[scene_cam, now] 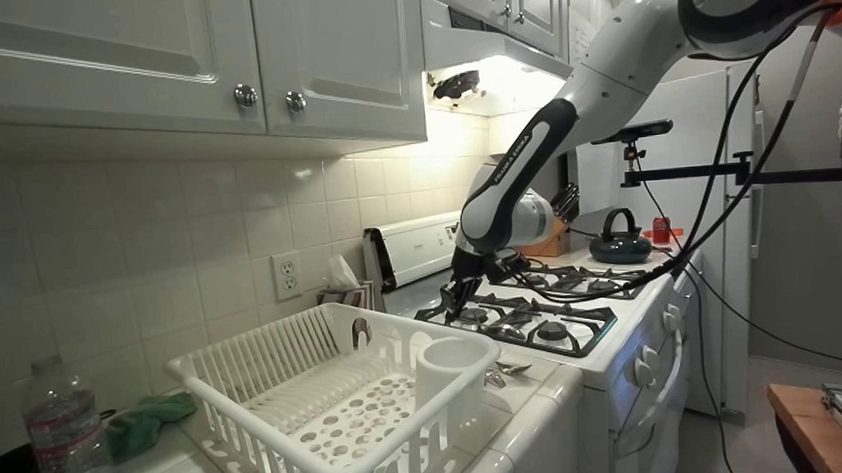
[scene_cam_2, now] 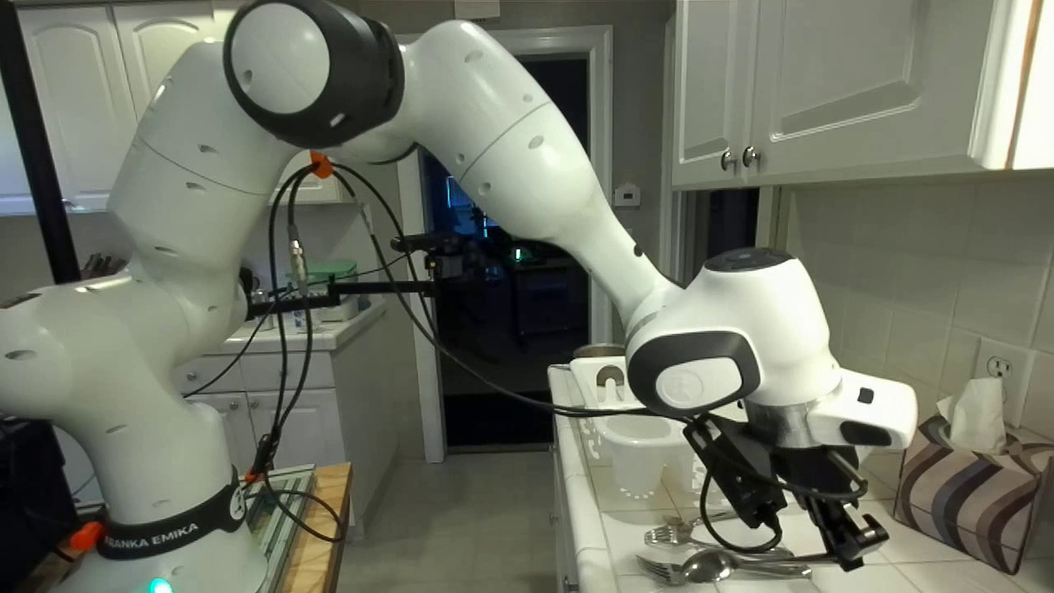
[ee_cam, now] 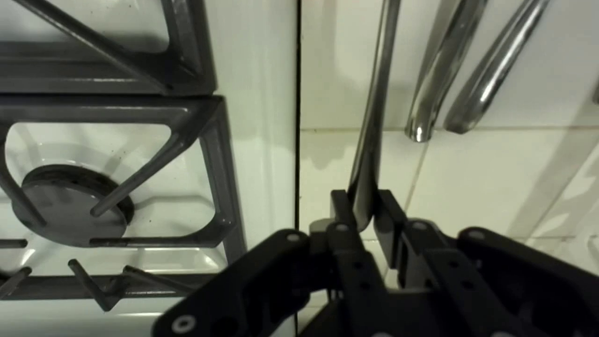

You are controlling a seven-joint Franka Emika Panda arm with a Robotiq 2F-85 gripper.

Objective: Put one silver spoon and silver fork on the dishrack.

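Jaws narrow, pinching the end of a polished silver metal handle (ee_cam: pixel 376 112). The black two-fingered gripper (ee_cam: pixel 366 206) is above the white tiled surface (ee_cam: pixel 491 187), just beside a white enamel gas stove with black grates (ee_cam: pixel 262 140). Head of the held piece falls outside the wrist view. In an exterior view it runs back to a small heap of cutlery, close by a silver oval-bowled spoon (scene_cam_2: pixel 708 567); pieces overlap, so uncertain which one it belongs to. Spoon bowl overlaps a silver metal fork (scene_cam_2: pixel 655 568), tines pointing away from the gripper. Just behind, a second silver fork (scene_cam_2: pixel 669 537). Wrist view: a rounded silver handle (ee_cam: pixel 429 93) and another silver handle (ee_cam: pixel 494 70) on the tile, near the jaws but apart.

On the same surface, a large white plastic rectangular dishrack (scene_cam: pixel 258 422): slotted sides, thick rim, perforated base, with a white plastic cup (scene_cam: pixel 431 384) at its stove-side end. Spoon and forks lie outside it, between rack and stove. Beyond its far end, an upright clear plastic bottle (scene_cam: pixel 64 435) and a crumpled green cloth (scene_cam: pixel 150 425). Past the burners, a dark round kettle (scene_cam: pixel 620 248).
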